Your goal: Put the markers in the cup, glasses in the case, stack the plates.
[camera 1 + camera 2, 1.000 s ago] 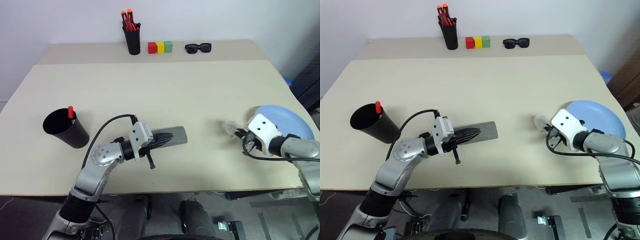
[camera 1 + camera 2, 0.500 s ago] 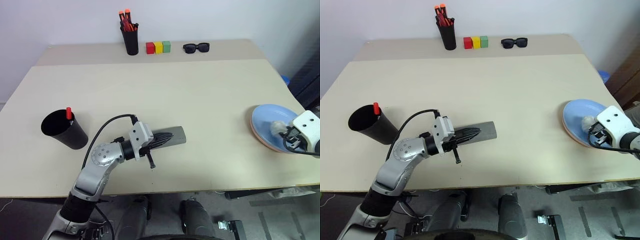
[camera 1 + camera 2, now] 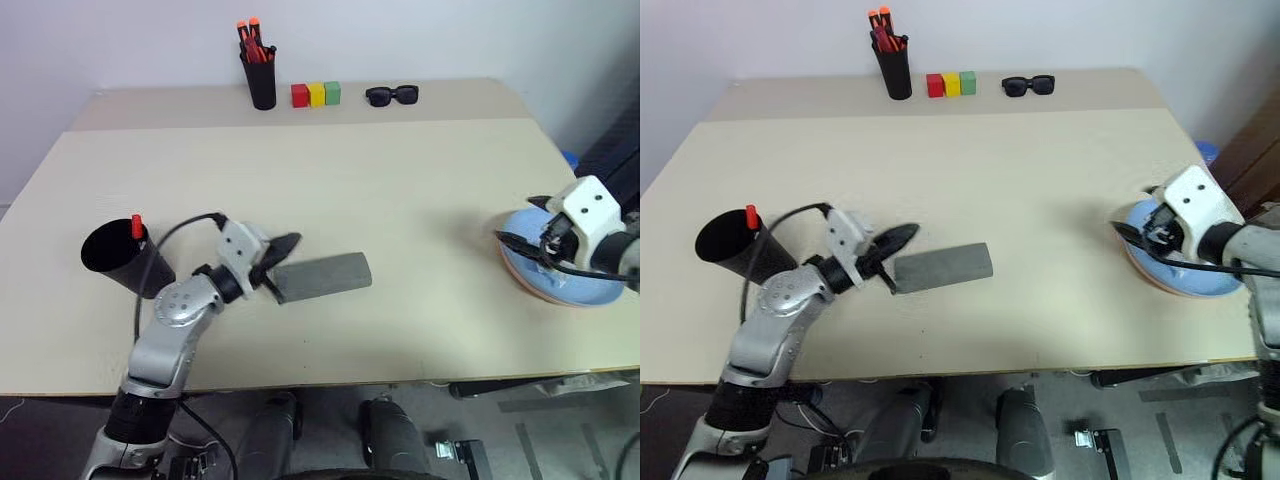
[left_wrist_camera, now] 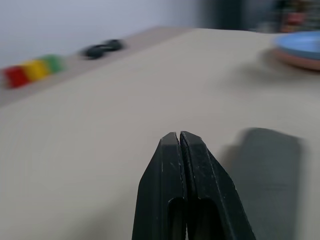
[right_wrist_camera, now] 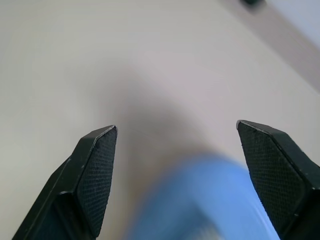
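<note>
At your far left stands the cup (image 3: 122, 262), a red-orange marker (image 3: 137, 226) poking from it. Your left gripper (image 3: 285, 243) is clenched empty, just beside the closed case (image 3: 322, 277). At right, your right gripper (image 5: 176, 170) gapes wide above the stacked plates (image 3: 560, 285).

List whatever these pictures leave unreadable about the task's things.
- The case lies shut, so the head views cannot show whether the glasses are inside.
- The cup: one red marker tip pokes over the rim; its wall hides anything lower, including a second marker.
- The pink plate shows as a thin rim under the blue plate, part covered by the right gripper.
- Left wrist view: the blocks and sunglasses are blurred.
</note>
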`<state>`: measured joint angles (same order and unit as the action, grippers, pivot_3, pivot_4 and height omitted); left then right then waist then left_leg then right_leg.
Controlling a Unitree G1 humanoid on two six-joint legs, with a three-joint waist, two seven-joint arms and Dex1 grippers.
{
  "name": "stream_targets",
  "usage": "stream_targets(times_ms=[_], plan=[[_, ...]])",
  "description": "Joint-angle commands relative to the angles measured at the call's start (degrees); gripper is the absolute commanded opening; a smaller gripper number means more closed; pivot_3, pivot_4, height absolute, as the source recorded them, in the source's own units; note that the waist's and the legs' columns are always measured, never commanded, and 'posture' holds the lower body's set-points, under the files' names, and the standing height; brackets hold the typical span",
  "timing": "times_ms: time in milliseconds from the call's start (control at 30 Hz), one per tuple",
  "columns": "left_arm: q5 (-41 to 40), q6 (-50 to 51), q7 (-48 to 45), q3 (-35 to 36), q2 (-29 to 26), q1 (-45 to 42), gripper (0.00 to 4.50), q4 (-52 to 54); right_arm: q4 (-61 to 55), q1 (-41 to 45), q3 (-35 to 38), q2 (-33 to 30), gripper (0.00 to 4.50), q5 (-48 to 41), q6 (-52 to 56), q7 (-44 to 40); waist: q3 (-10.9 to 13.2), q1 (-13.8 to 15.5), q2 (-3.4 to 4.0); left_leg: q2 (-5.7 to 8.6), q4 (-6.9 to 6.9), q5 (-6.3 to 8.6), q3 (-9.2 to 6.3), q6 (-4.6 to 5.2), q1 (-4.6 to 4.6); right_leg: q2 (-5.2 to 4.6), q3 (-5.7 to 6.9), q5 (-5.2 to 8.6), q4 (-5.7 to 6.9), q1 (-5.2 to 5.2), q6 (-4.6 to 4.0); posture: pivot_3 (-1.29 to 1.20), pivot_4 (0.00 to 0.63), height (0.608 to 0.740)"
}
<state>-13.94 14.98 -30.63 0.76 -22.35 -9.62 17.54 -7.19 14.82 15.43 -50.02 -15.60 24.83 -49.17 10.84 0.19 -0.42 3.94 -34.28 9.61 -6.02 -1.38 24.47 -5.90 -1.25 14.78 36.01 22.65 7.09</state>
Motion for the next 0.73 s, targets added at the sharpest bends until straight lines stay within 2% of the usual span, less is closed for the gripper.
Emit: stream_targets(times_ms=[33,267,467,733], plan=[[1.5,0.0,3.8,3.2,-0.5,2.0,0.00,3.1,-3.3,2.2,-2.3,3.1,3.87,-4.6,1.5,-1.2,0.0,0.2,-0.01,0.02,0.01,0.00,-0.01,0.00,0.01,-0.01,0.00,0.01,0.00,0.01,0.01,0.00,0.150,0.740],[3.7,1.1,6.7,3.7,-1.3,7.1,0.00,6.6,3.5,7.4,-8.3,7.8,3.87,-4.0,-1.1,-2.3,0.0,0.5,-0.05,0.11,-0.01,0.02,-0.03,-0.03,0.03,-0.08,0.00,0.01,-0.03,0.00,0.01,0.00,0.150,0.740],[4.6,3.7,8.3,2.8,-1.1,6.8,0.00,8.1,9.9,12.2,-11.0,9.1,3.87,-2.2,-4.7,-3.3,0.0,0.4,-0.04,0.11,0.02,0.02,-0.03,-0.03,0.04,-0.07,0.01,0.01,-0.02,0.04,0.00,0.00,0.150,0.740],[4.3,5.3,8.8,3.1,-1.3,7.9,0.00,9.5,10.3,11.9,-12.2,10.1,3.87,-1.6,-5.6,-3.1,0.0,0.4,-0.03,0.09,0.06,0.01,-0.02,-0.03,0.04,-0.04,0.00,0.01,-0.01,0.08,0.01,0.00,0.150,0.740]])
